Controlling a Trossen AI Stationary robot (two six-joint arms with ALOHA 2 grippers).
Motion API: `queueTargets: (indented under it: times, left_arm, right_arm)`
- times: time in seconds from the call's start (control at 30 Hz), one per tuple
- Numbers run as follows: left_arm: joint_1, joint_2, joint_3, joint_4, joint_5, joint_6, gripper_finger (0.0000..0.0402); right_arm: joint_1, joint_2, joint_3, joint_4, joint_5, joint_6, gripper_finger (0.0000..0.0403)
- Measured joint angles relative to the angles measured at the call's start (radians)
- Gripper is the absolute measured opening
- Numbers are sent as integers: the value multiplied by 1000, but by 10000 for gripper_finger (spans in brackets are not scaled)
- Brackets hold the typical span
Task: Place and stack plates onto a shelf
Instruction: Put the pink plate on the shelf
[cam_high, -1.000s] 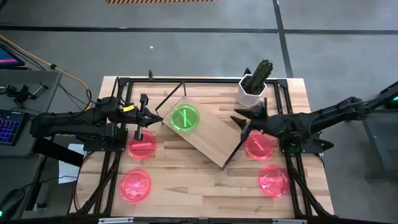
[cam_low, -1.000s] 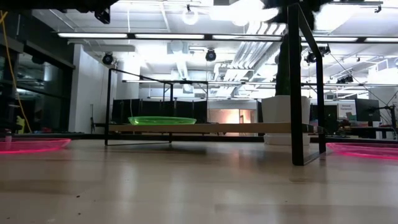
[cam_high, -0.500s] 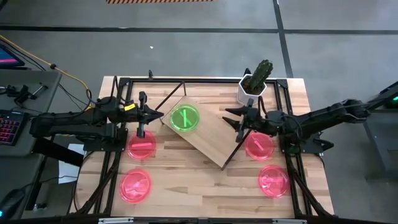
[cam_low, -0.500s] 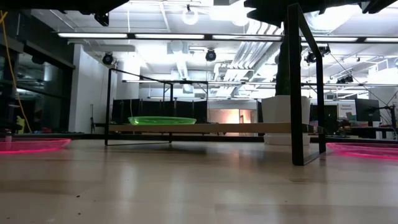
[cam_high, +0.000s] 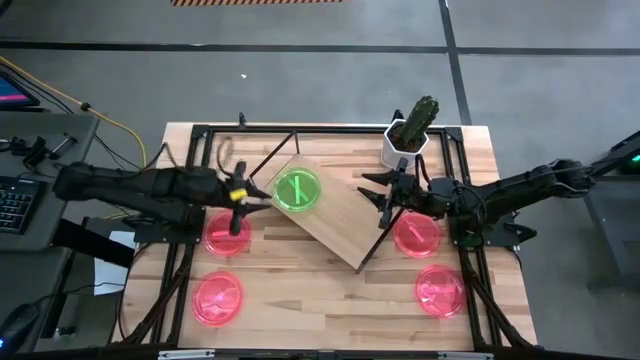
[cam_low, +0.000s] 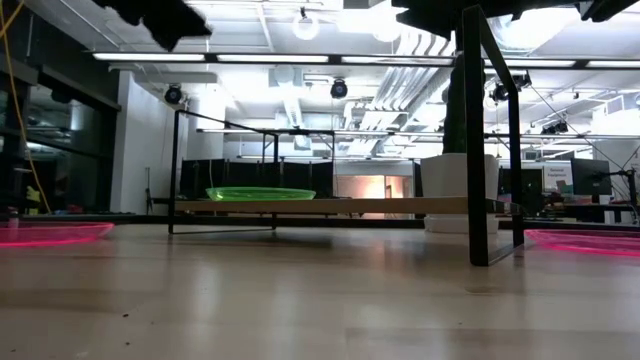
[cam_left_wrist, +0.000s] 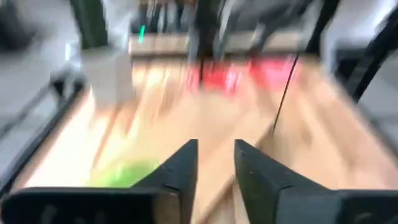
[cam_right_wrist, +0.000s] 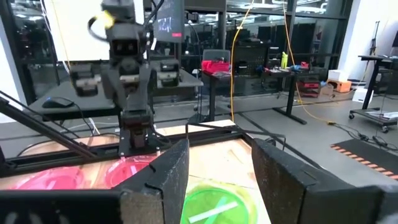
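Your left gripper (cam_high: 243, 196) hangs above the counter (cam_high: 300, 300) with its fingers (cam_left_wrist: 180, 168) parted and nothing between them, pointing toward the shelf (cam_high: 335, 215). Directly beneath and just in front of it lies one pink-red plate (cam_high: 228, 235), and a second pink-red plate (cam_high: 218, 298) sits farther forward toward the counter's near edge, well apart from the gripper. Just ahead of the left gripper, the green plate (cam_high: 298, 190) rests on the shelf's wooden board near its upper-left corner; in the low view that same green plate (cam_low: 260, 193) lies flat on the board, which is raised off the counter on its dark wire frame. Across the shelf, your right gripper (cam_high: 384, 197) hovers at the shelf's far edge, released, jaws partly open with nothing held; its wrist view looks between the fingers (cam_right_wrist: 165, 177) down onto the green plate (cam_right_wrist: 214, 202). Just in front of the right gripper lies a third pink-red plate (cam_high: 416, 235), with a fourth (cam_high: 440, 290) beyond it. A potted cactus (cam_high: 412, 132) stands beside the right gripper, near the counter's back edge.
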Motion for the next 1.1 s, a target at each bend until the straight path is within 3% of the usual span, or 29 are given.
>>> queueTargets:
  times: [0.1, 0.4, 0.67, 1.1]
  left_arm:
    - [-86, 80, 95, -235, -101, -134, 133]
    - [-315, 365, 139, -619, -82, -697, 161]
    - [-399, 590, 139, -649, -205, -949, 161]
    - [-406, 787, 139, -644, -108, -1038, 161]
  right_arm:
    - [0, 0, 0, -1, 0, 0, 163]
    - [1, 0, 0, -14, -3, 0, 163]
    - [1, 0, 0, -22, -2, 6, 163]
    - [1, 0, 1, -39, -2, 55, 163]
